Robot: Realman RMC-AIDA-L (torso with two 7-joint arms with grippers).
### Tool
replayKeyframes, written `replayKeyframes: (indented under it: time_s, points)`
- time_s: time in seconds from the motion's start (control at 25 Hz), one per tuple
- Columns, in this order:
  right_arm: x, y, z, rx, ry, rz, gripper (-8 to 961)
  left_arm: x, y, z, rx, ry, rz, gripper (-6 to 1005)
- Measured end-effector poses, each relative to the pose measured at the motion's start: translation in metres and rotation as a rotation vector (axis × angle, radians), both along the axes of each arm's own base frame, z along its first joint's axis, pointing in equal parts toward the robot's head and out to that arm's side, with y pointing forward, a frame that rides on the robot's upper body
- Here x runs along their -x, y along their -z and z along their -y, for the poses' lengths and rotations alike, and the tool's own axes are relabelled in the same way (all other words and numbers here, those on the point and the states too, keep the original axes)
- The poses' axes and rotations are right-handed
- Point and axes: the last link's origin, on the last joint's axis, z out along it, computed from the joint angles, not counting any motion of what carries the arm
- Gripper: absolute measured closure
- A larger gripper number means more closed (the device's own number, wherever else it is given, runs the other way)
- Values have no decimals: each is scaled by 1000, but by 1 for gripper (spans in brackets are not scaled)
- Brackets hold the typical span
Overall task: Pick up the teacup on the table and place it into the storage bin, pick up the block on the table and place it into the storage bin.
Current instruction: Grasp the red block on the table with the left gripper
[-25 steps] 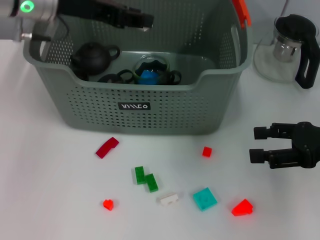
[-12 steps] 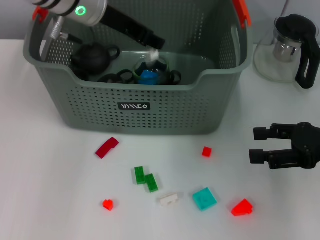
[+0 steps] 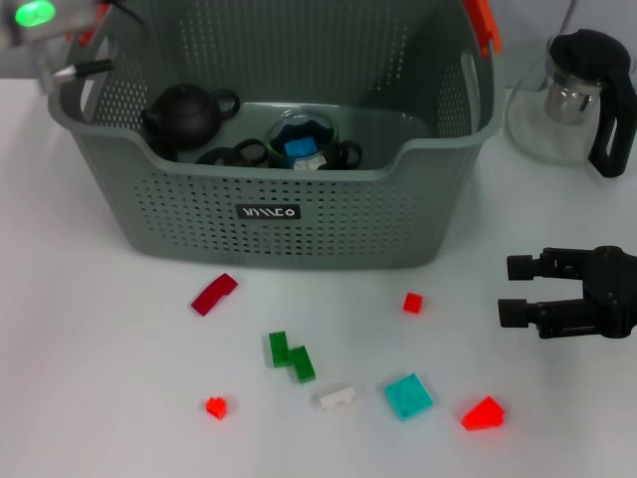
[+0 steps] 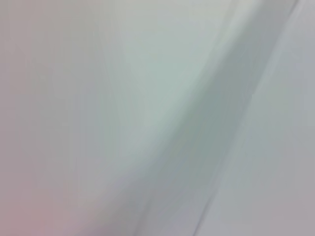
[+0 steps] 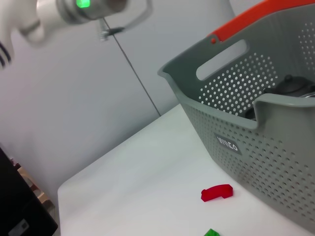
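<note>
Left arm [image 3: 45, 25] withdrawn from storage bin [image 3: 269, 214], white block [image 3: 311, 161] inside

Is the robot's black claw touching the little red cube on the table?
Apart. The head view shows the right gripper hovering open well to the side of the small red cube, with bare white table between them.

The grey storage bin [image 3: 279, 214] stands on the white surface [image 3: 90, 329], holding a black teapot [image 3: 184, 115] and a glass cup [image 3: 304, 139] with a blue block [image 3: 299, 147] inside. In front of the bin lie scattered blocks: red [image 3: 214, 294], green [image 3: 291, 357], white [image 3: 337, 397], teal [image 3: 408, 395]. The right claw [image 3: 518, 290] hovers open, right of the bin and beyond its front corner. A glass pot [image 3: 577, 95] stands beside the bin's right wall.
</note>
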Motion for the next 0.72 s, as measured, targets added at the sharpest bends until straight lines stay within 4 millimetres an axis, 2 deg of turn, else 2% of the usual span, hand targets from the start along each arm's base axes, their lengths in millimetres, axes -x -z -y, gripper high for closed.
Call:
replayKeyframes:
  time_s: [0.16,0.28,0.4,0.56,0.72]
  points:
    - [0,0,0,-3,-1,-1,40,26,-29,35,-2,150,450,308]
    - [1,0,-1,-4,-5,-1,41,44,-38,56,-7,252,582,313]
    - [2,0,-2,-5,-8,0,41,63,-26,71,13,254,494,318]
    - [2,0,-2,-4,-5,-2,40,90,-2,96,94,270,170,325]
    - [2,0,-2,-5,-9,0,39,113,17,115,181,288,-55,331]
